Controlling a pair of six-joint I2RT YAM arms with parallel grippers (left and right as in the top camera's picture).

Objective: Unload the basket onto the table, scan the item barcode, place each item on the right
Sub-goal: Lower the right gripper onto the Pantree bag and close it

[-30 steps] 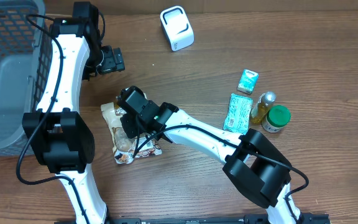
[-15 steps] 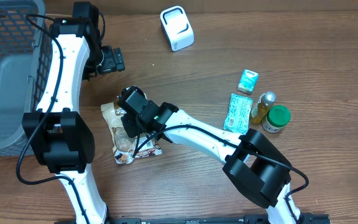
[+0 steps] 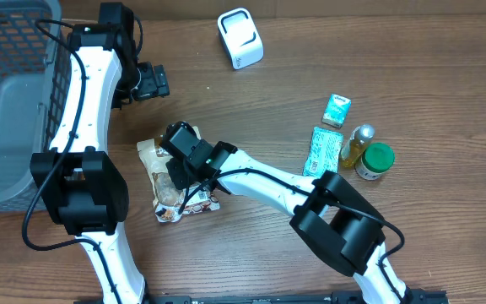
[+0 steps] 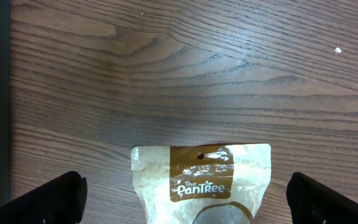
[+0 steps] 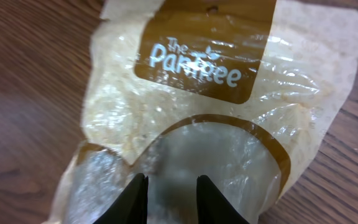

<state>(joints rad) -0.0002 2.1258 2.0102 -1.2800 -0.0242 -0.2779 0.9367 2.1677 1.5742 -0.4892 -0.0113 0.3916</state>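
A clear-and-tan snack pouch [image 3: 164, 199] printed "The PanTree" lies flat on the wooden table, left of centre. My right gripper [image 3: 177, 171] is down on its middle. In the right wrist view its two black fingers [image 5: 171, 182] stand close together, not yet pinching the pouch's [image 5: 229, 106] clear window film. My left gripper [image 3: 151, 83] hovers farther back, apart from the pouch and wide open. Its fingertips [image 4: 185, 190] sit at the bottom corners of the left wrist view, with the pouch's top edge [image 4: 202, 180] slightly above them. A white scanner [image 3: 240, 38] stands at the back.
A grey mesh basket [image 3: 2, 101] fills the left edge. At the right lie a small green box [image 3: 337, 110], a green packet [image 3: 322, 152], a small yellow bottle [image 3: 354, 145] and a green-lidded jar [image 3: 376, 160].
The right arm's elbow and wrist have shifted slightly left. The pouch and the left arm have stayed where they were.
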